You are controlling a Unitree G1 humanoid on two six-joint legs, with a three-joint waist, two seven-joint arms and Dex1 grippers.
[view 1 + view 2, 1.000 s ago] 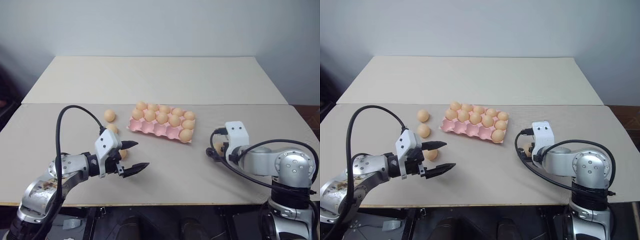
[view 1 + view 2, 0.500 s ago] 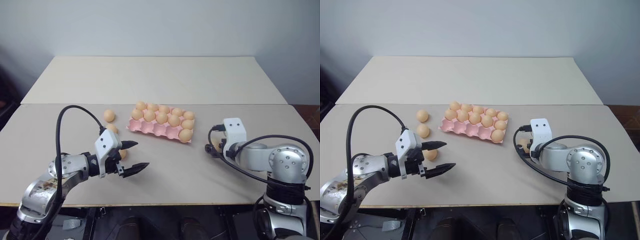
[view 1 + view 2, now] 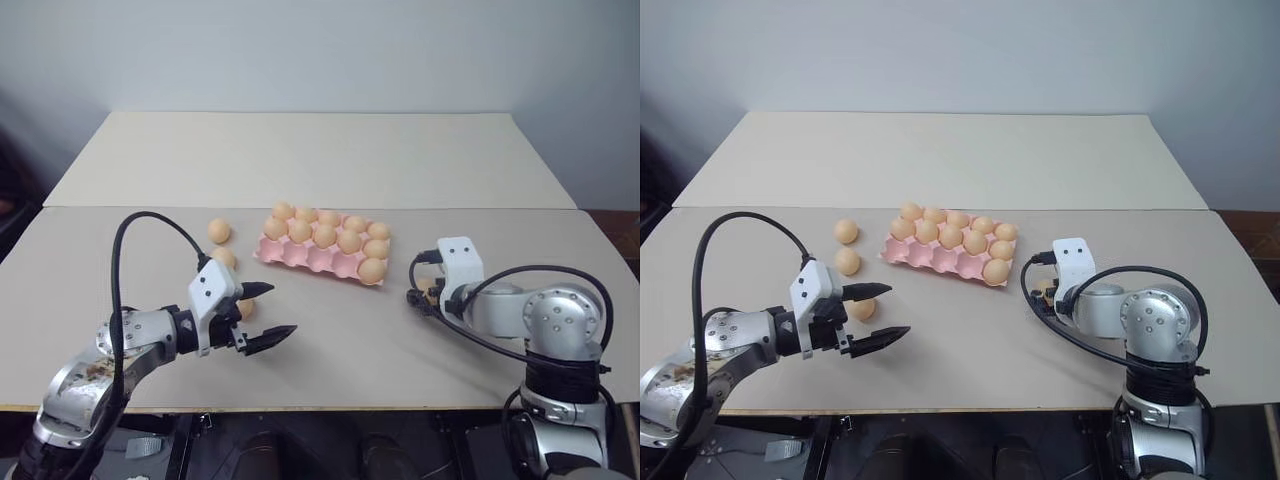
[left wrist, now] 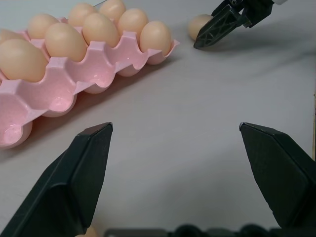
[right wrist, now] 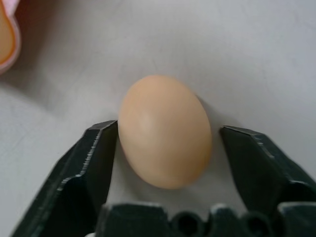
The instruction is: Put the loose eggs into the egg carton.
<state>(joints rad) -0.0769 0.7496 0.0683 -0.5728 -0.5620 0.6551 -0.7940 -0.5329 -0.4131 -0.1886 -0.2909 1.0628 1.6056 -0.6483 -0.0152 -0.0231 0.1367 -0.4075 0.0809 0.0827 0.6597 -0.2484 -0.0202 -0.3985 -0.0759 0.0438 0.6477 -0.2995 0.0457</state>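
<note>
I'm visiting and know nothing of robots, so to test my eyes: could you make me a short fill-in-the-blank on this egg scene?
1. The egg carton is coloured ____.
2. The right gripper has one egg between its ____.
3. Left of the carton, ____ loose eggs lie on the table.

Missing words: pink; fingers; three

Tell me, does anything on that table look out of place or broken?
Nothing looks broken or spilled. A few eggs lie loose on the table instead of in the pink egg carton: three to its left, and one on its right sitting between the right gripper's fingers. The carton's near row is mostly empty.
</note>
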